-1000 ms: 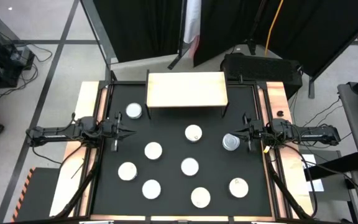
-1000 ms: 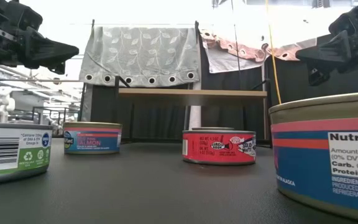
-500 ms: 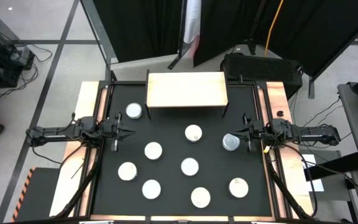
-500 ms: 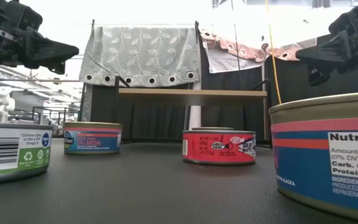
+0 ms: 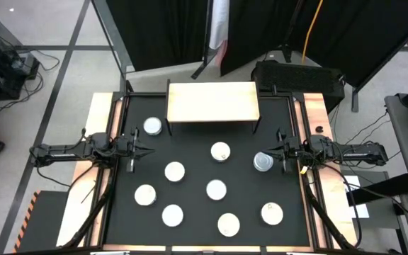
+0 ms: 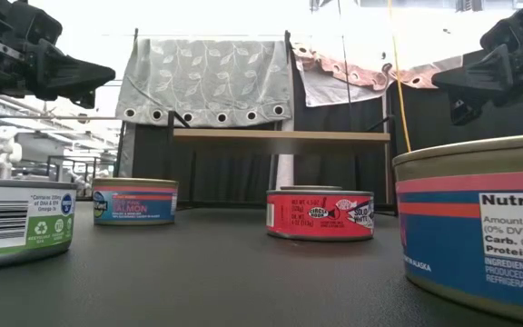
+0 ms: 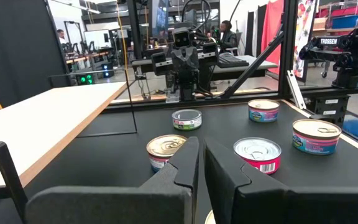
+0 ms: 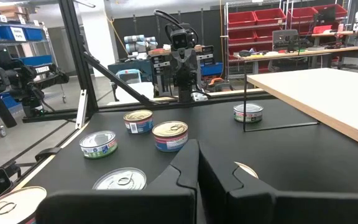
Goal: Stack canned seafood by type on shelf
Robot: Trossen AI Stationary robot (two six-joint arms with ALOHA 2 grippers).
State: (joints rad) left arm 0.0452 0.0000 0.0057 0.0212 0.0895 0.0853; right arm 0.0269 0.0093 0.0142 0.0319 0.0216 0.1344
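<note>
shelf (image 5: 212, 101) at the table's far edge, middle: flat light wood top, thin dark legs, nothing on it. Nine tins (image 5: 217, 189) loose on the matte black table (image 5: 190, 142), flat round, silvery pull-tab lids; one (image 5: 152, 127) sits near the shelf's left leg, the rest spread in front. Low view shows labels: red (image 6: 320, 215), blue salmon (image 6: 134, 201), green-white (image 6: 21, 221). left gripper (image 5: 147, 150) hovers at the left edge, fingers together, holding nothing. right gripper (image 5: 269, 149) at the right edge, closed and empty, just beside a tin (image 5: 263, 162)
</note>
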